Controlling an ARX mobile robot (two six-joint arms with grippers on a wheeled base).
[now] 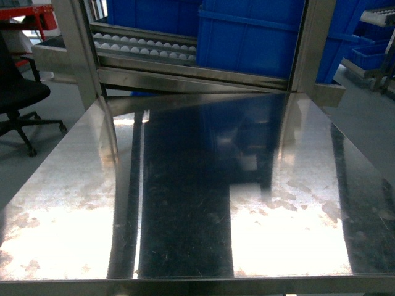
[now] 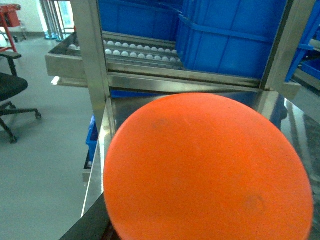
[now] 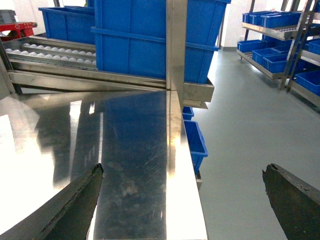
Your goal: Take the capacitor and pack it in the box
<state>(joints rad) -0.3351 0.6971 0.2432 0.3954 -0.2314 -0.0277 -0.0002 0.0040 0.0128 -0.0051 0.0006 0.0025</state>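
Nearest the lens, left wrist view: an orange-red rounded piece (image 2: 207, 170) fills most of the frame; we take it for the capacitor, sitting right at the left tool. That tool's fingers are hidden behind it, but it most likely grips the piece; we cannot tell how far it gapes. Right wrist view: right tool (image 3: 182, 200) spread wide, nothing between its dark fingers (image 3: 75, 205), hanging over the desk (image 3: 135, 150) edge. Head view: steel desk top w/ glare, neither tool nor box visible; blue bins (image 1: 247, 37) on the roller rack (image 1: 145, 46) behind. Our judgement: left arm is far nearer the capacitor; box direction unknown, long axis not readable.
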